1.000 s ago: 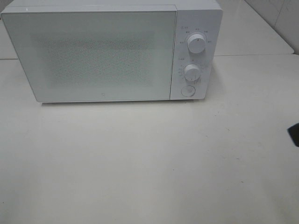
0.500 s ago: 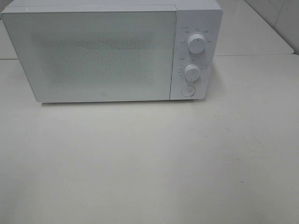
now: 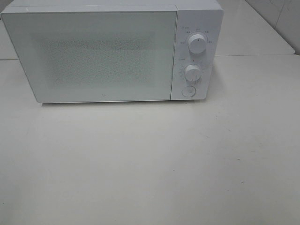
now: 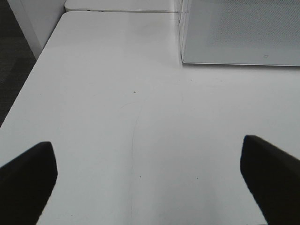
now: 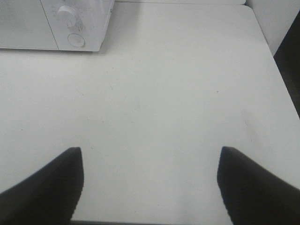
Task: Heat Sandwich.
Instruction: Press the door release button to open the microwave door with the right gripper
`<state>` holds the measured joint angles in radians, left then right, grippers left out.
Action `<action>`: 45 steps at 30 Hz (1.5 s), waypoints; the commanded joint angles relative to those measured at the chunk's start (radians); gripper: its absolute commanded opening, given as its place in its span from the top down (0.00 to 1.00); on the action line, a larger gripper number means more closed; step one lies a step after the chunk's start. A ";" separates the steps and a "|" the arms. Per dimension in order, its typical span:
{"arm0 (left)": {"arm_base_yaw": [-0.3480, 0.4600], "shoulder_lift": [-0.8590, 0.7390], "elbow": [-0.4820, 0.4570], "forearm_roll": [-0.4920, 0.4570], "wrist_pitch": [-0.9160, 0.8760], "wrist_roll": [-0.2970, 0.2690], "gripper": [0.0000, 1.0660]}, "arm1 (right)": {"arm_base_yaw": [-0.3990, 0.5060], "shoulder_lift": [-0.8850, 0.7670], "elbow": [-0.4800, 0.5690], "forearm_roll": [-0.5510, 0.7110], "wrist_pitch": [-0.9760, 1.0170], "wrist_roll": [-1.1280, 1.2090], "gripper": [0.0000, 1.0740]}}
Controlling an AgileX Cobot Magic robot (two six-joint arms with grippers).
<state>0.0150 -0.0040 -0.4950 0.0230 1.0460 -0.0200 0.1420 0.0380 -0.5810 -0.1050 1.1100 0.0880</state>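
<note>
Sandwich out of view; microwave (image 3: 112, 51) shut, left tool (image 4: 149, 159) and right tool (image 5: 151, 161) both spread wide over table (image 3: 150, 164).

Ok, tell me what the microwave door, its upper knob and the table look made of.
Microwave door: probably glass or glossy plastic, a fine dotted mesh showing through. Upper knob: white moulded plastic, it seems, smooth with a dark pointer line. Table: likely white laminate, flat and matte, with faint scratches.
</note>
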 commanded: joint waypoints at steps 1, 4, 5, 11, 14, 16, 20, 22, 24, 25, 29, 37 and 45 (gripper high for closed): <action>0.003 -0.022 0.002 -0.002 -0.009 0.000 0.06 | -0.030 -0.047 0.037 0.010 -0.025 0.001 0.29; 0.003 -0.022 0.002 -0.002 -0.009 0.000 0.06 | -0.067 -0.069 0.073 0.036 -0.068 0.000 0.29; 0.003 -0.022 0.002 -0.002 -0.009 0.000 0.06 | -0.071 -0.069 0.076 0.037 -0.073 0.000 0.29; 0.003 -0.018 0.002 -0.002 -0.009 0.000 0.06 | -0.071 -0.069 0.078 0.037 -0.071 -0.001 0.29; 0.003 -0.018 0.002 -0.002 -0.009 0.000 0.06 | -0.071 -0.069 0.078 0.037 -0.071 -0.001 0.29; 0.003 -0.018 0.002 -0.002 -0.009 0.000 0.06 | -0.071 -0.069 0.078 0.037 -0.071 -0.001 0.29; 0.003 -0.018 0.002 -0.002 -0.009 0.000 0.06 | -0.071 -0.068 0.071 0.037 -0.078 -0.003 0.29; 0.003 -0.018 0.002 -0.002 -0.009 0.000 0.06 | -0.071 -0.060 0.058 0.037 -0.103 -0.003 0.29; 0.003 -0.018 0.002 -0.002 -0.009 0.000 0.06 | -0.071 -0.038 0.048 0.035 -0.151 -0.003 0.29; 0.003 -0.018 0.002 -0.002 -0.009 0.000 0.06 | -0.071 -0.023 0.048 0.036 -0.175 -0.003 0.29; 0.003 -0.018 0.002 -0.002 -0.009 0.000 0.06 | -0.071 0.050 0.048 0.036 -0.295 -0.003 0.29; 0.003 -0.018 0.002 -0.002 -0.009 0.000 0.06 | -0.071 0.225 0.053 0.036 -0.522 -0.003 0.29; 0.003 -0.018 0.002 -0.002 -0.009 0.000 0.06 | -0.071 0.410 0.075 0.036 -0.704 0.000 0.29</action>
<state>0.0150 -0.0040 -0.4950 0.0230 1.0460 -0.0200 0.0790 0.4190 -0.5090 -0.0710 0.4530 0.0880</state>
